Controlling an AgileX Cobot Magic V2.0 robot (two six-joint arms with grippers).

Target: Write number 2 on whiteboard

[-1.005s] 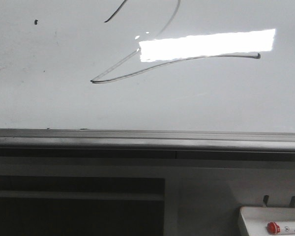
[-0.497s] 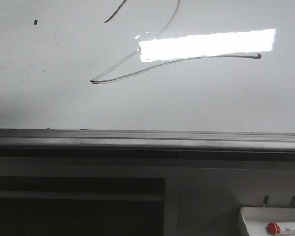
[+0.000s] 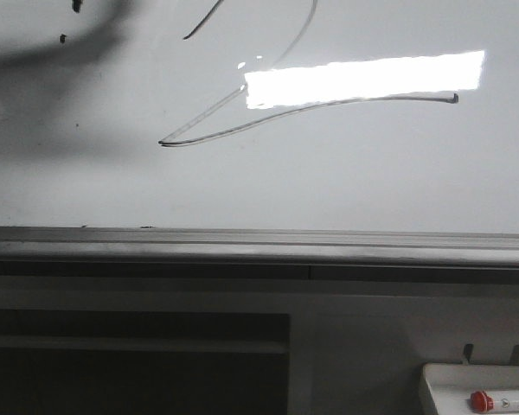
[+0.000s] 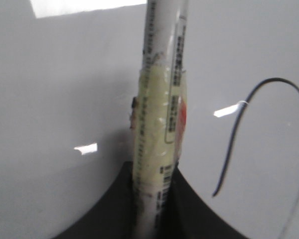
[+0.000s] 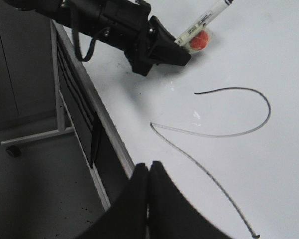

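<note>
Glare: a bright rectangular patch on the whiteboard (image 3: 372, 181) washes out part of the number 2 (image 3: 268, 117) in the front view.
Shadow: a soft dark smear crosses the board's upper left.
Below the rail: dim and murky.
Left wrist view: blurred, the taped marker (image 4: 159, 134) soft-edged.
Right wrist view: evenly lit, sharper.

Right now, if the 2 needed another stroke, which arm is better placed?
Left. Its gripper holds the marker by the number 2; the right gripper is shut, holding nothing.
</note>
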